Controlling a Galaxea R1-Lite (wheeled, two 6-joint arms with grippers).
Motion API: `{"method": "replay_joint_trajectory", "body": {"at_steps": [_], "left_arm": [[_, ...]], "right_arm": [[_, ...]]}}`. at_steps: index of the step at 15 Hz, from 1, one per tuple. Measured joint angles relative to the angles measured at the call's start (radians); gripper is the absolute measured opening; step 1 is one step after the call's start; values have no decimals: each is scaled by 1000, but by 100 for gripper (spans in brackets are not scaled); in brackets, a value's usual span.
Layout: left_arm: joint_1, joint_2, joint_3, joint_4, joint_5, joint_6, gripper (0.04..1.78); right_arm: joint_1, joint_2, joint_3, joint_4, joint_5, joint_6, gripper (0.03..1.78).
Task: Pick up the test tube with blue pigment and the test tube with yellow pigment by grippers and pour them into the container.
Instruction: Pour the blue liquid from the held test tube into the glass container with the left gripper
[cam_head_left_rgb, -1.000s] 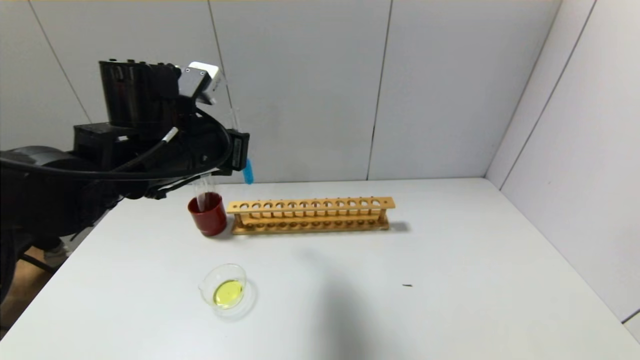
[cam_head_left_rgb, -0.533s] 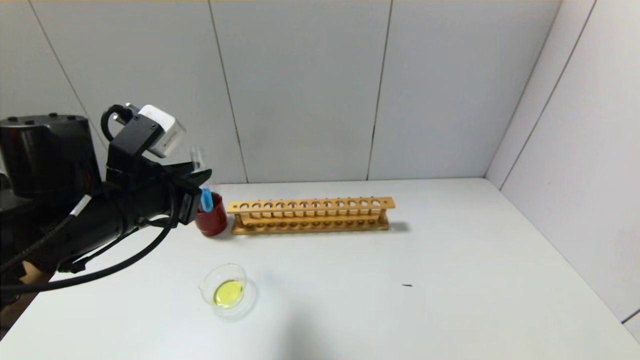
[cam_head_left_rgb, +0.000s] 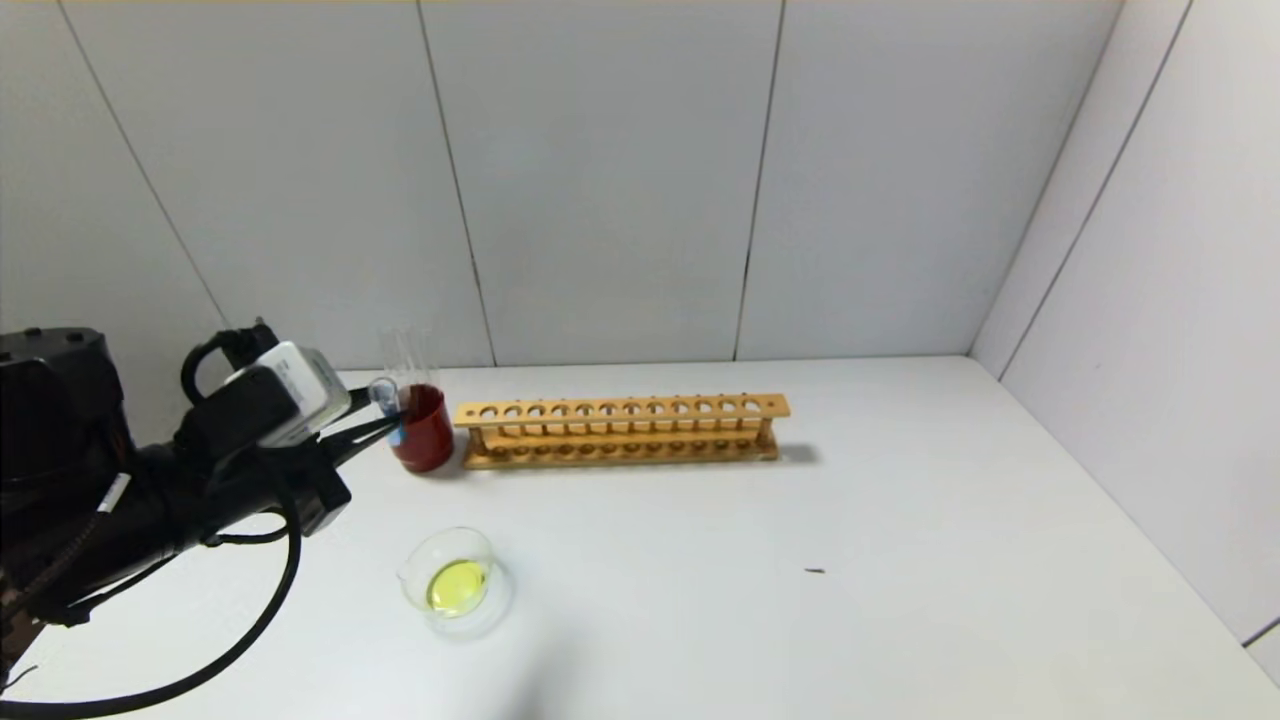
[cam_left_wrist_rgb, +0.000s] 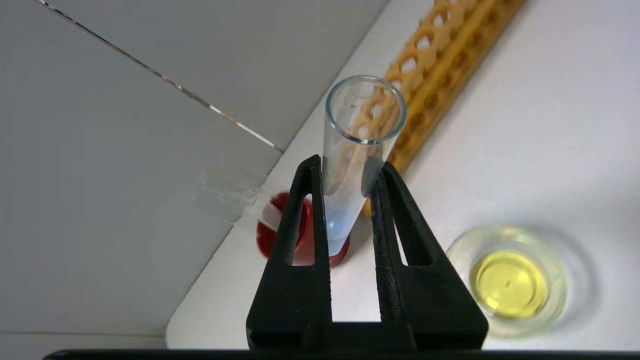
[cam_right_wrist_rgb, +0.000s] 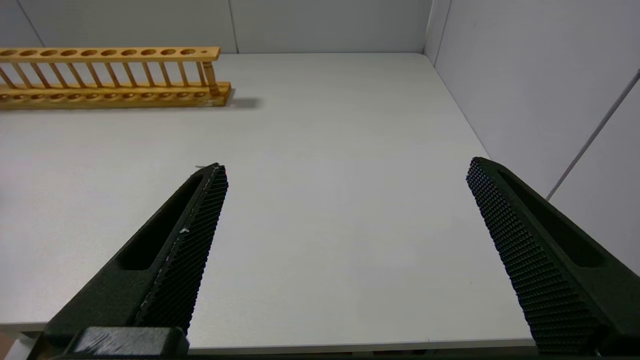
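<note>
My left gripper (cam_head_left_rgb: 385, 425) (cam_left_wrist_rgb: 350, 165) is shut on the test tube with blue pigment (cam_head_left_rgb: 397, 436) (cam_left_wrist_rgb: 339, 222). It holds the tube just left of the dark red cup (cam_head_left_rgb: 428, 432) (cam_left_wrist_rgb: 300, 240), mouth up and leaning, with blue liquid at the bottom. The container (cam_head_left_rgb: 415, 572) (cam_left_wrist_rgb: 550, 250) sits on the table nearer to me and holds yellow liquid. No yellow-tinted tube shows. A colourless clear tube (cam_head_left_rgb: 405, 358) (cam_left_wrist_rgb: 227, 195) stands in the red cup. My right gripper (cam_right_wrist_rgb: 345, 167) is open and empty above the table's front right, out of the head view.
A long wooden tube rack (cam_head_left_rgb: 620, 430) (cam_left_wrist_rgb: 440, 55) (cam_right_wrist_rgb: 110, 75) stands empty right of the red cup, near the back wall. A small dark speck (cam_head_left_rgb: 815, 571) lies on the white table. Walls close the back and right sides.
My left arm has come down and drawn back to the left with the blue tube, from high above the red cup to just beside it. The dish, cup and rack have not moved.
</note>
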Motion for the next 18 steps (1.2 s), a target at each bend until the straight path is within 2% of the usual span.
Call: {"method": "replay_joint_trajectory", "body": {"at_steps": [4, 9, 14, 18], "left_arm": [[37, 38, 48, -26, -63, 172, 30], [56, 129, 96, -192, -91, 330, 30], [74, 177, 147, -197, -95, 491, 30], [143, 191, 181, -199, -106, 612, 30]], "right_arm": [[0, 0, 0, 0, 0, 0, 175], [0, 0, 0, 0, 0, 0, 175], [0, 0, 0, 0, 0, 0, 175], [0, 0, 0, 0, 0, 0, 175]]}}
